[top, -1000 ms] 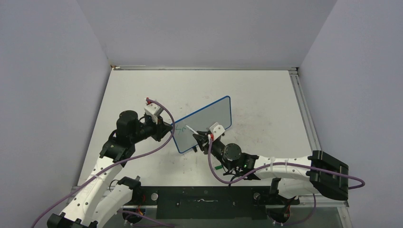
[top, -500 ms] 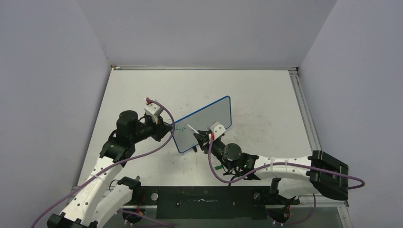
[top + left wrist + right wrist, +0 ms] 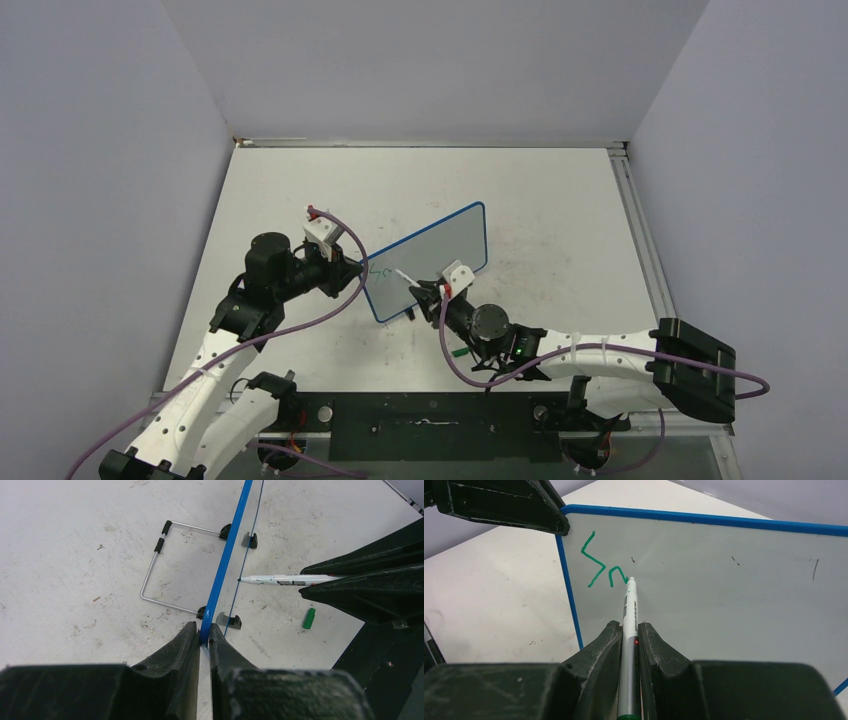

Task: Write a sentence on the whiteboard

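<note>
Two arms meet mid-worktop [image 3: 560, 200] in top view. Whiteboard [image 3: 440, 255] stands tilted up on its lower edge, blue frame. Left fingers [image 3: 352, 272] at its left edge; right fingers [image 3: 422, 291] in front w/ white marker [image 3: 404, 275] aimed at board face. Sentence [image 3: 377, 268] = small green marks near board's left end.

Left wrist: left fingers [image 3: 187, 640] nearly shut, pinching blue frame of whiteboard [image 3: 227, 555]. Wire stand [image 3: 160, 545] behind board, black feet [image 3: 225, 530] on worktop. Marker [image 3: 280, 579] tip at board face; contact can't tell. Green cap [image 3: 309, 618] lies on worktop.

Right wrist: right fingers [image 3: 606, 640] clamped on marker [image 3: 630, 615] barrel, tip on whiteboard [image 3: 734, 590] at end of sentence [image 3: 600, 563]: zigzag + small hump, by left fingers [image 3: 514, 502] at upper-left corner.
</note>
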